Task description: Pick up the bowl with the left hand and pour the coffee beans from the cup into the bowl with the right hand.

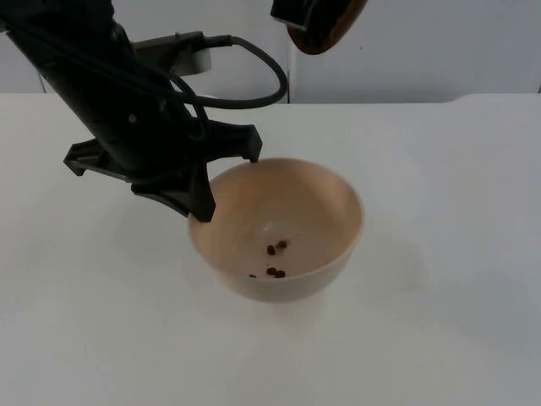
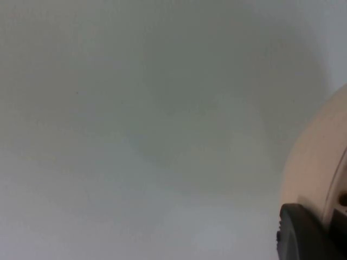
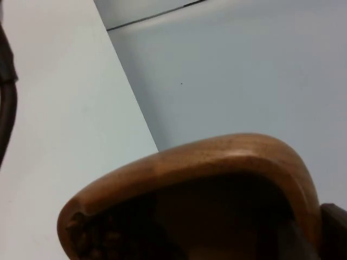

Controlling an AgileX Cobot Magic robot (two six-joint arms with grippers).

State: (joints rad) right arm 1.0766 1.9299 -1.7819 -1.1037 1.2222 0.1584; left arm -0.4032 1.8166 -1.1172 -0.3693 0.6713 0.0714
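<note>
Gripping the far-left rim of a pale cream bowl (image 1: 279,228), the left gripper (image 1: 203,190) is closing its fingers across the wall, one finger inside and one outside. The bowl is sitting at mid-table, apparently at or just above the white table (image 1: 439,338); whether it is lifted is unclear. A few coffee beans (image 1: 276,258) are lying on its floor. Up above the bowl, the right gripper (image 1: 297,12) is holding a brown wooden cup (image 1: 325,30), tilted, with more beans showing at the lip in the right wrist view. The cup is hanging high, roughly over the bowl, so pouring is likely not needing it brought forward.
</note>
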